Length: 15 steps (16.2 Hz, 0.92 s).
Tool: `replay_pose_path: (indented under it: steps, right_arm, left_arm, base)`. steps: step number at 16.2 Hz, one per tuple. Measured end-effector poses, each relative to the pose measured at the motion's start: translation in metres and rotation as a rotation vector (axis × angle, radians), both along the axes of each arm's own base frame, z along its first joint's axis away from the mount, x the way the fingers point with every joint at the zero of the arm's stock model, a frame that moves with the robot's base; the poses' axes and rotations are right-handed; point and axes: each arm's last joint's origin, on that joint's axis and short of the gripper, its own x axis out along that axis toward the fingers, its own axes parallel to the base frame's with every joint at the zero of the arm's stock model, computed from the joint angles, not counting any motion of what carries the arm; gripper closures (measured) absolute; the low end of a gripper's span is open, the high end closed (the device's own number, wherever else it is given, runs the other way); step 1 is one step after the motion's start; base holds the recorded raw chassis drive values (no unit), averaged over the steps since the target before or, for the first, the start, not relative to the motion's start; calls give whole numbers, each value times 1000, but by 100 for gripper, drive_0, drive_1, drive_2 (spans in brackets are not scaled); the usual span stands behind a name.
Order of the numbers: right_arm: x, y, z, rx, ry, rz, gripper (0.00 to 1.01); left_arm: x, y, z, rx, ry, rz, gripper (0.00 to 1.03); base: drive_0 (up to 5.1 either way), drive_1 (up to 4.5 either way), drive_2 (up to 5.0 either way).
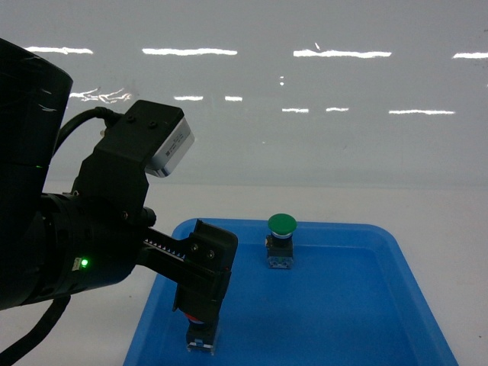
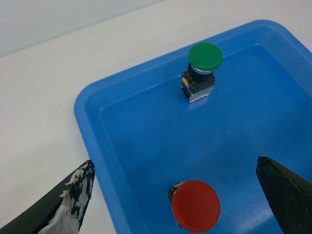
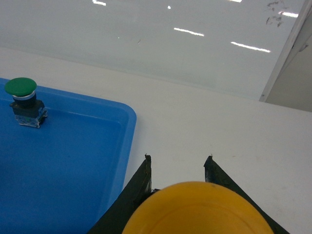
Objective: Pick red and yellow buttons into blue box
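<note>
The red button [image 2: 195,205] stands near the front left corner of a shallow blue tray [image 2: 86,107]. My left gripper [image 2: 174,163] hangs open above it, one finger on each side and wide apart. In the head view the same gripper [image 1: 200,324] covers most of the red button [image 1: 201,338]. My right gripper [image 3: 178,158] is shut on the yellow button [image 3: 197,212], whose cap fills the bottom of the right wrist view, held over the white table just right of the tray [image 3: 130,122]. The right gripper is outside the head view. The blue box is out of view.
A green-capped button [image 1: 280,238] stands upright near the tray's back, also seen from the left wrist [image 2: 204,66] and the right wrist [image 3: 22,100]. The tray [image 1: 335,226] lies on a white table against a glossy grey wall. A pale upright panel [image 3: 292,58] stands at the far right.
</note>
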Motion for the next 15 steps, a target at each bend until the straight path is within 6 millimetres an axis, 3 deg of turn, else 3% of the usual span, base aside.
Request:
replay_pose_path:
  steps: [9,15]
  right_arm:
    - [0,0,0,0,0,0,73]
    - [0,0,0,0,0,0,73]
  left_arm:
    - [-7,-13,-28,-113,191,13,5]
    - [-11,13,-66,-96,217,93,5]
  base:
    - [0,0,0]
    - [0,0,0]
